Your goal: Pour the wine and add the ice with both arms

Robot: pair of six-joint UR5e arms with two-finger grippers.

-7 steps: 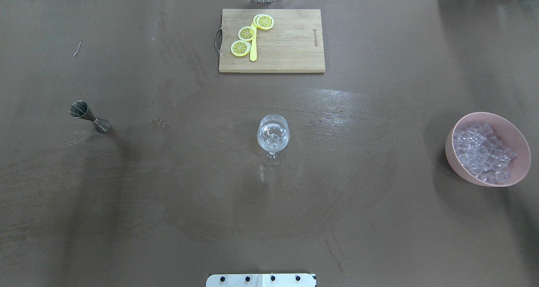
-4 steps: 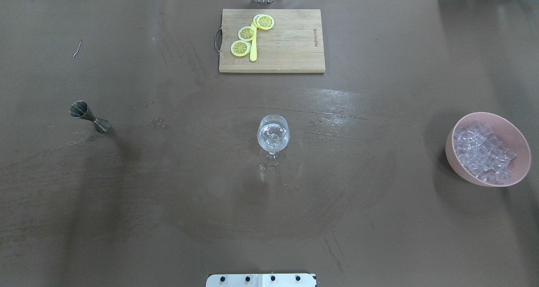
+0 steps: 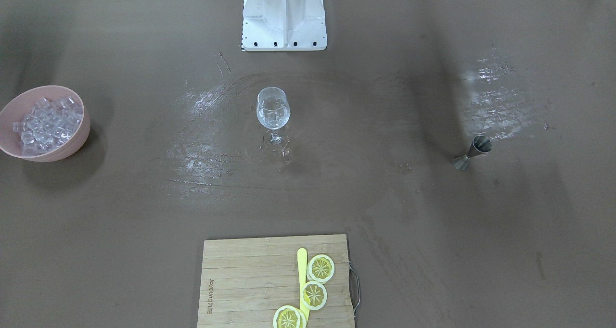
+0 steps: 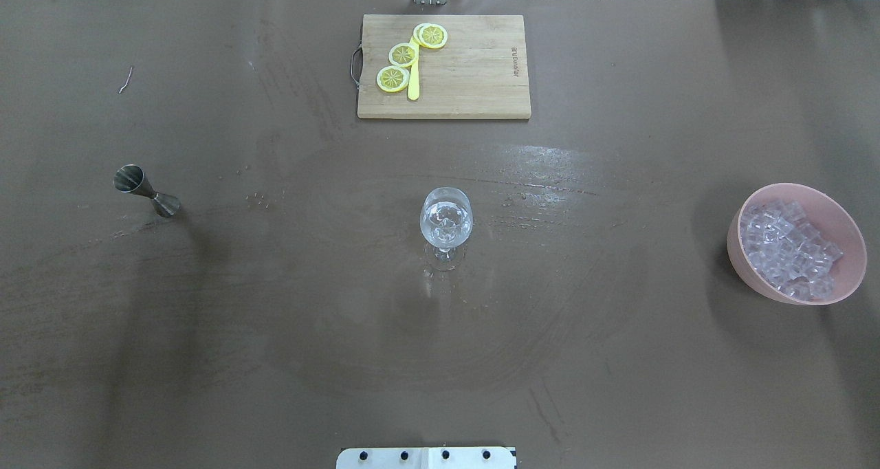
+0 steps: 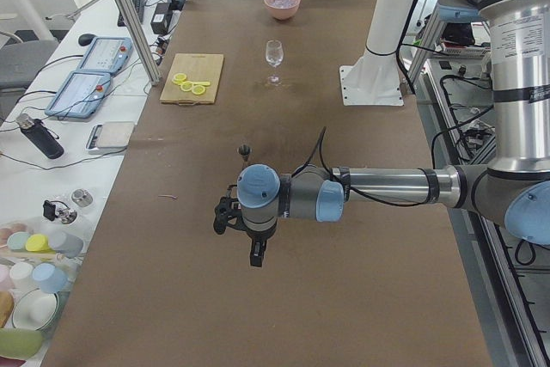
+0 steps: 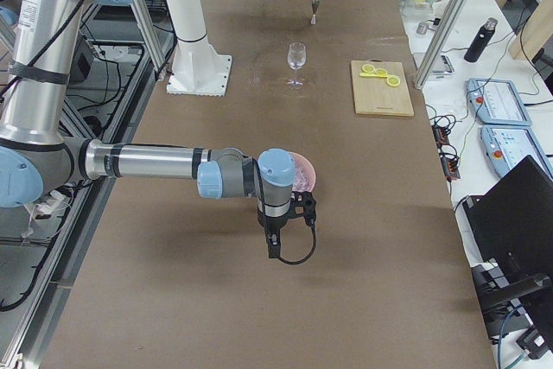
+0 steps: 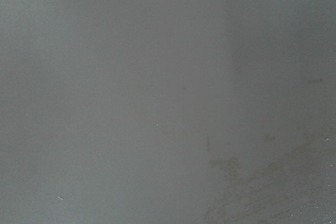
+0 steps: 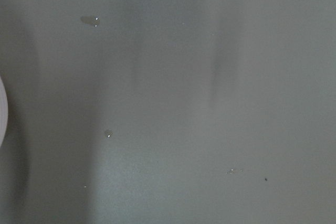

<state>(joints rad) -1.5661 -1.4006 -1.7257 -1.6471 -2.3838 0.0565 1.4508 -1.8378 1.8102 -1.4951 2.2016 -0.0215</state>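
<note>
A smooth pink bowl holds glassy ice cubes [image 4: 444,216]; a rounded clear glass sits left of it. Cannot tell if the fingers [image 5: 256,256] are apart

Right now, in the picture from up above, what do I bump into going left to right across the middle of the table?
metal measuring cup → wine glass → pink bowl full of ice cubes
</note>
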